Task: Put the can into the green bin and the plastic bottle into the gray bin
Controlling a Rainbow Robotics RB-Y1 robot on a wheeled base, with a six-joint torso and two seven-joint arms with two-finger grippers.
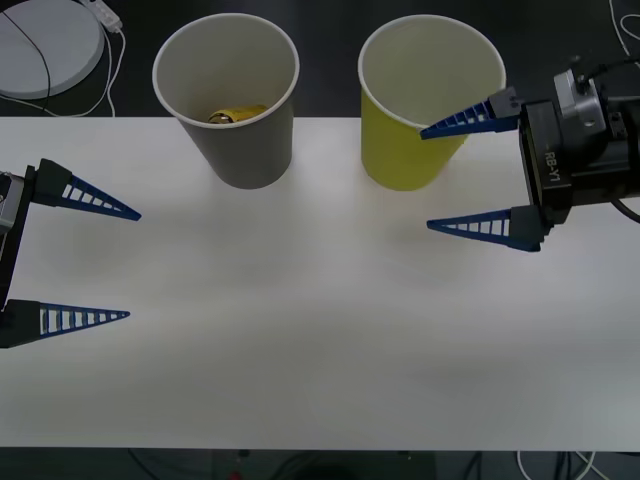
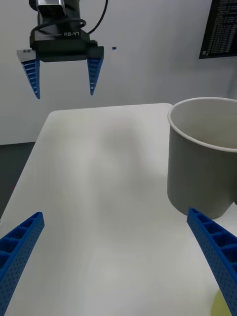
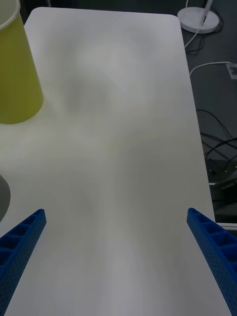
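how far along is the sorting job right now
Done: the plastic bottle lies inside the gray bin. In hand: nothing; the left claw and the right claw are both open and empty, the right beside the green bin. Left: I can't see a can, and can't tell if it's already in the green bin.

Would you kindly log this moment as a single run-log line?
left gripper: open, over table's left | right gripper: open, beside green bin | gray bin: plastic bottle inside | both bins upright
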